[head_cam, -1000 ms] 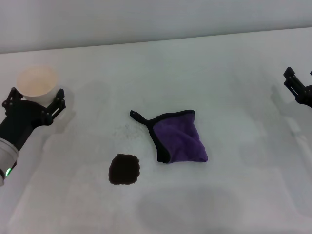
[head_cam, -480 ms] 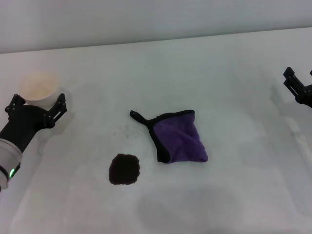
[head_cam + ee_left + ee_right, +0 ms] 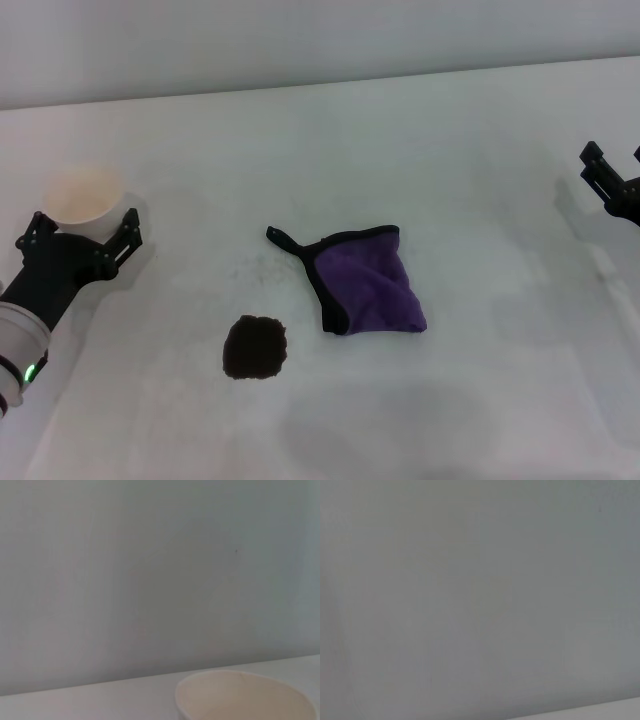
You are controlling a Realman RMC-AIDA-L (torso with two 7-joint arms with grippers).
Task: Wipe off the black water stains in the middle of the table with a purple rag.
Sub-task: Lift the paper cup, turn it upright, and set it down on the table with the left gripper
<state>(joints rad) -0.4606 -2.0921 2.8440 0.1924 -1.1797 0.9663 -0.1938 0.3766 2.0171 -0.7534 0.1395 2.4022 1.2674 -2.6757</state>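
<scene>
Your right gripper (image 3: 612, 186) is cut off at the edge, fingers spread. The left gripper (image 3: 84, 228) is at the cup (image 3: 82, 196), spread wide. The rag (image 3: 367, 280) lies beside the stain (image 3: 255, 347) mid-table (image 3: 460, 130).

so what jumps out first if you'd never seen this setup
The dark brown-black, ragged-edged liquid blotch stands out on the broad white matte tabletop, near the middle and toward the robot. Just beside it, not touching, lies the small crumpled purple cloth with black edging. Far left, the left gripper sits by a pale paper cup, fingers open; the right gripper waits at the far right edge.
</scene>
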